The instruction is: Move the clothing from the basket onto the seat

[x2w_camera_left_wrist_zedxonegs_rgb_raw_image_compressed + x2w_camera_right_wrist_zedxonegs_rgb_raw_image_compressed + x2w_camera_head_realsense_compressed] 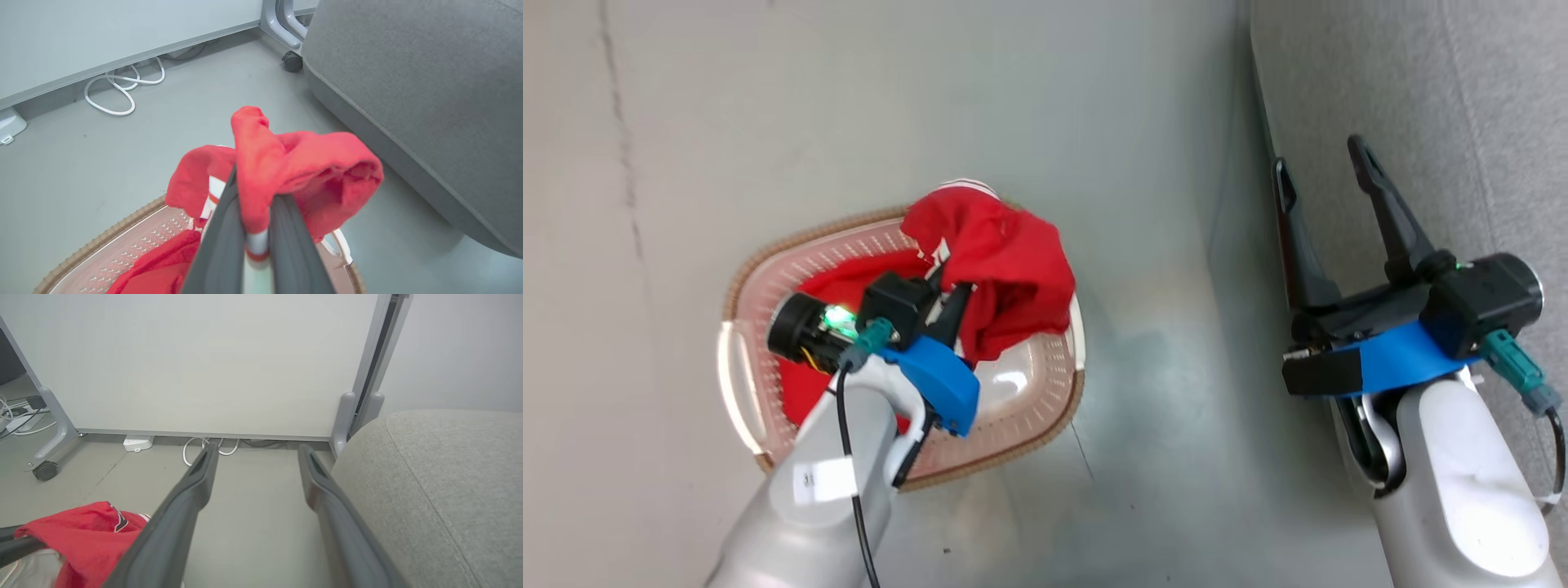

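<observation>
L gripper (952, 310) clamped on one red garment (1005, 261), held over basket (1029, 441) seat-side rim; 2nd garment (849, 286) lies inside. R gripper (1321, 159) fingers apart, empty, by seat (1462, 122) edge.

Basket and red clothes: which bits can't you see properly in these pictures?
- Head view: the basket's bottom, hidden under the clothing and the left arm.
- Left wrist view: the left gripper's tips, wrapped in the held red cloth.
- How many garments: the folds bunch together in every view.
- Left wrist view: the seat, cut off by the right edge.
</observation>
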### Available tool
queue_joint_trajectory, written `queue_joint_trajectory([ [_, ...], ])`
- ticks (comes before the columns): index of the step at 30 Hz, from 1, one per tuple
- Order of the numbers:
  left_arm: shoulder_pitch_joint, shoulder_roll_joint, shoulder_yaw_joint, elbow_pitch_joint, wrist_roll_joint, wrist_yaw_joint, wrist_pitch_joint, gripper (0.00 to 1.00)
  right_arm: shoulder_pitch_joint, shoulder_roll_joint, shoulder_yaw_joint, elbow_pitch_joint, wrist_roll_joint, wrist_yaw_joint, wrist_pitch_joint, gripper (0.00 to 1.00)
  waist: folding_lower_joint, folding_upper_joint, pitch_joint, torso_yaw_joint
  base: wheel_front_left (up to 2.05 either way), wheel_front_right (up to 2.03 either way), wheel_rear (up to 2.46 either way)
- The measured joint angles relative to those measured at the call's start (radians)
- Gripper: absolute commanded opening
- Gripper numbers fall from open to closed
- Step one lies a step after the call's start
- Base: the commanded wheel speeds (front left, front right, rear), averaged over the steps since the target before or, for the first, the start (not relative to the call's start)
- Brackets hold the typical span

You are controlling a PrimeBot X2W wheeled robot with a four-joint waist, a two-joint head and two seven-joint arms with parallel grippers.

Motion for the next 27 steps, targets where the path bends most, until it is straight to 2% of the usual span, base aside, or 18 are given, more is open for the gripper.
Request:
queue_joint_trajectory([
  [15,0.094,-0.021,0.042,-0.229,0.031,0.0,0.0,0.0,0.132,-0.015,-0.018,0.044,0.003,0.0,0.0,1.0,-0.0001,0.0,-0.242,0.063,0.0,0.0,0.0],
  [27,0.058,-0.03,0.019,-0.273,0.038,0.0,0.0,0.0,0.201,-0.014,-0.014,0.063,0.014,0.0,0.0,1.0,-0.0001,0.0,-0.389,0.087,0.0,0.0,0.0],
])
